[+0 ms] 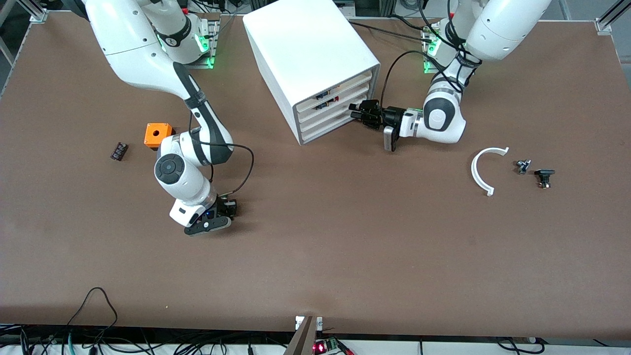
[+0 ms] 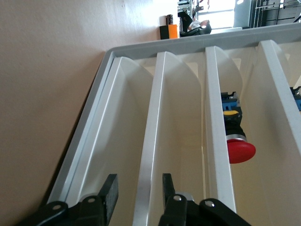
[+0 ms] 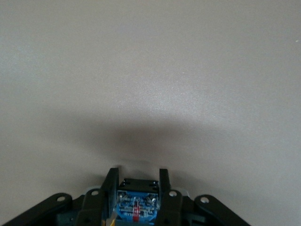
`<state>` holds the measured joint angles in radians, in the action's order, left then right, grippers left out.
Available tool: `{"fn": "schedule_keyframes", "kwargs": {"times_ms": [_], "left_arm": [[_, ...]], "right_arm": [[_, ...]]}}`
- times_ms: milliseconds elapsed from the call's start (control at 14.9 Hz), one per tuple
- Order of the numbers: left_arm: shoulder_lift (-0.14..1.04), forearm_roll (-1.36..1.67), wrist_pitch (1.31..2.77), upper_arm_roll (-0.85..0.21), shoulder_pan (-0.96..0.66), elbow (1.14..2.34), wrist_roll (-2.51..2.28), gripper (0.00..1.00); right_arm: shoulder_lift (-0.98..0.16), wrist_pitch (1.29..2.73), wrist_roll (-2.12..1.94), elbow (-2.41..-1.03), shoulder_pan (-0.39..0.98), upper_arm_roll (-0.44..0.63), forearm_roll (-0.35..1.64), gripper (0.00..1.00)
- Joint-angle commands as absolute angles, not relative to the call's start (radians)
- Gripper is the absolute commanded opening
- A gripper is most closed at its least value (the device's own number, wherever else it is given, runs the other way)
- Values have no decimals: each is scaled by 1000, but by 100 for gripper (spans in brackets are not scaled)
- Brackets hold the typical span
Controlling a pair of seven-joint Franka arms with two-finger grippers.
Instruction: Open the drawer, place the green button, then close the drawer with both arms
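I have the left gripper [image 1: 356, 112] pushed up against the front of the white cabinet [image 1: 305, 54], level with the stack of cream drawer fronts. In the left wrist view its fingers [image 2: 109, 194] straddle one thin white front edge, a gap showing on either side, so they are not yet clamped. I judge this to be the drawer [image 1: 329, 119] I want, but I cannot count the tiers surely from that view. Coming in side-on lets me pull straight out. A red mushroom-cap switch [image 2: 240, 149] sits in a neighbouring tray.

The right gripper [image 1: 227, 208] is low over bare table [image 1: 345, 236], nearer the front camera than the orange cube [image 1: 158, 134] and the small black ribbed part [image 1: 119, 151]. Its fingers [image 3: 111, 188] are closed against a small blue-faced component [image 3: 136, 203]; I take it for the button seen from its underside, though no green cap shows. Holding it there keeps it ready while the drawer opens.

A white curved piece [image 1: 483, 170] and two small dark parts [image 1: 535, 170] lie toward the left arm's end.
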<state>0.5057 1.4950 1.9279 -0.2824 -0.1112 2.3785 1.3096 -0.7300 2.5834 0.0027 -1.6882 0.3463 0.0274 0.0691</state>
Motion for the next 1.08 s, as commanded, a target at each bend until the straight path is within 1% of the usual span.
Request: {"fn": "schedule_keyframes", "kwargs": {"times_ms": [0,202,269,337,404,471,606,740,1010], "left_arm": [[492,1551,1934,-296,-112,2410,1342,44],[495,1585,1936,-328,-110,2418,1342,43],[495,1592,1936,-328,-112,2419,1342,37],[495,1592,1936,-328,-112,2419,1342,24],[495,1592,1936,-328,-112,2419,1342,5],[495,1592,1936,-328,-112,2419,1342,0],[495,1591,1936,-327,-103,2416,1342,0],[495,1586,1936,-318,-94,2405,1333,0],[509,1566,1940,-299,-40,2355,1322,0]], "right_arm": [[-733,2576,-18,-1677,348,25,91,0],[-718,2574,-18,-1666,348,25,89,0],[-715,2554,-17,-1652,348,25,89,0],[-713,2507,-15,-1626,348,25,90,0],[-715,2441,3,-1590,348,26,91,0],[-716,2372,46,-1548,347,26,89,0],[-726,2230,133,-1465,348,26,87,0],[-738,2127,237,-1393,348,25,86,0],[-762,1999,518,-1284,386,25,86,0]]}}
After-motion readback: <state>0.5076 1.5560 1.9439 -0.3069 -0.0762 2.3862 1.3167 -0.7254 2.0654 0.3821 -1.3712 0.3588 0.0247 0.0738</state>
